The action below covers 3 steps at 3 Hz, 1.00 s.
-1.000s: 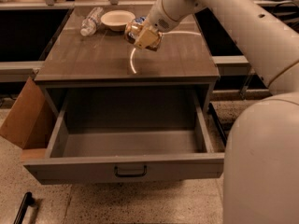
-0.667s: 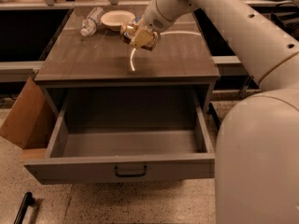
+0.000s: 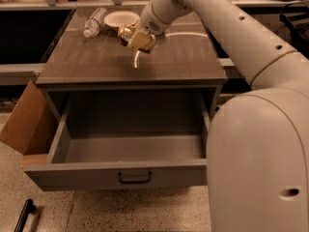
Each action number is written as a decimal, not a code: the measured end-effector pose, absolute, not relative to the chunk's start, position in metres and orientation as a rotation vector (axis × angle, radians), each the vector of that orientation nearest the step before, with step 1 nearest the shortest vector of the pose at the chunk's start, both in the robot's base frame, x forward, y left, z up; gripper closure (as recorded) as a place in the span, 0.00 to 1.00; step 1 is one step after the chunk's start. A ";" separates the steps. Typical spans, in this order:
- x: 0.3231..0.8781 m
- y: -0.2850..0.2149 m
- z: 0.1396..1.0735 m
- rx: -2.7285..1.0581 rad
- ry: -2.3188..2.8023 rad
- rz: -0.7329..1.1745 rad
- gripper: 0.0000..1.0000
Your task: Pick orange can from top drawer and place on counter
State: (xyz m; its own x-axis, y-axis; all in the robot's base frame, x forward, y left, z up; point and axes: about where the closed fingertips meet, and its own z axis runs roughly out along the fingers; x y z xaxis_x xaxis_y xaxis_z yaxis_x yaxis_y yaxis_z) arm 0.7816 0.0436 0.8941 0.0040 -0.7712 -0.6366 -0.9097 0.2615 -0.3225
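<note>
The gripper [image 3: 137, 38] hangs low over the far middle of the counter [image 3: 91, 64], its fingers opening around the orange can [image 3: 126, 34], which sits tilted between them and, as far as I can tell, is not yet resting on the top. The top drawer [image 3: 87, 170] stands pulled out below with nothing showing inside, so I judge the picking done, with only the setting down and letting go left to finish. No brand or writing can be read on the can, nor on the plastic bottle [image 3: 94, 22] lying beside the pale bowl [image 3: 121, 18] at the far edge
</note>
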 end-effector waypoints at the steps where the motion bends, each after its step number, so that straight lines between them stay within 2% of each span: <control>1: 0.786 0.051 0.886 -1.543 1.806 0.250 0.53; 3: 0.796 0.061 0.870 -1.552 1.846 0.265 0.06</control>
State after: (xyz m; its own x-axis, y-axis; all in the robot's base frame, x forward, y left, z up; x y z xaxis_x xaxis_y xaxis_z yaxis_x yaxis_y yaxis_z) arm 0.7963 0.0606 0.8699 -0.0371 -0.7826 -0.6214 -0.9258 0.2610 -0.2735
